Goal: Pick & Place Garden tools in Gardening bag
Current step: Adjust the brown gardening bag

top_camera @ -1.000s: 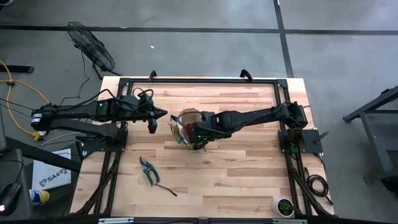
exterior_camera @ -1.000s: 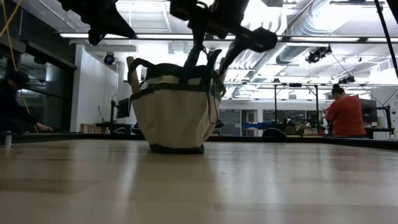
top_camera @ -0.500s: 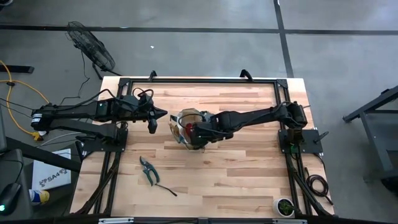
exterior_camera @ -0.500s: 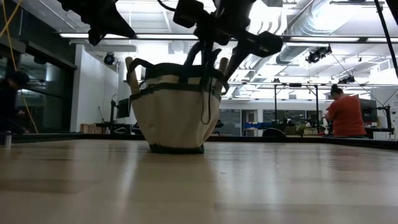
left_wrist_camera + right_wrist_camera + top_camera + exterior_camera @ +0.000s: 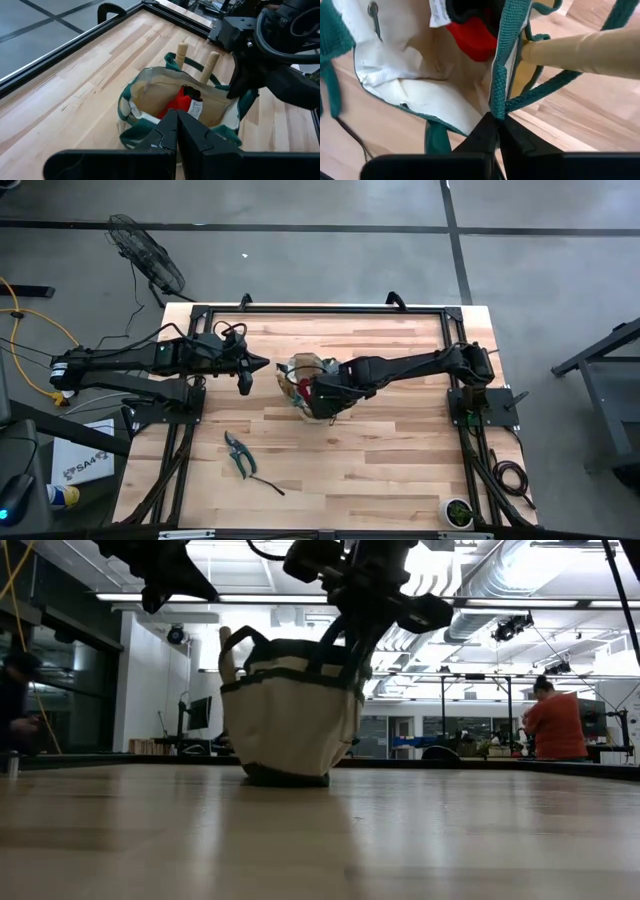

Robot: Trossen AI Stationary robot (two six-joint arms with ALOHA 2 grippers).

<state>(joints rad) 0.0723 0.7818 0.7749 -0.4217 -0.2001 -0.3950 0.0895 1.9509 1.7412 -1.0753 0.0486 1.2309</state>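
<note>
Right gripper (image 5: 495, 120) pinches the canvas gardening bag's (image 5: 290, 730) woven green rim.

Bag (image 5: 303, 383) mid-table; shears (image 5: 238, 452) apparently nearer front-left.

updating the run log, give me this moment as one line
right gripper shut on gardening bag rim | left gripper shut, waiting beside bag | pruning shears on table
</note>
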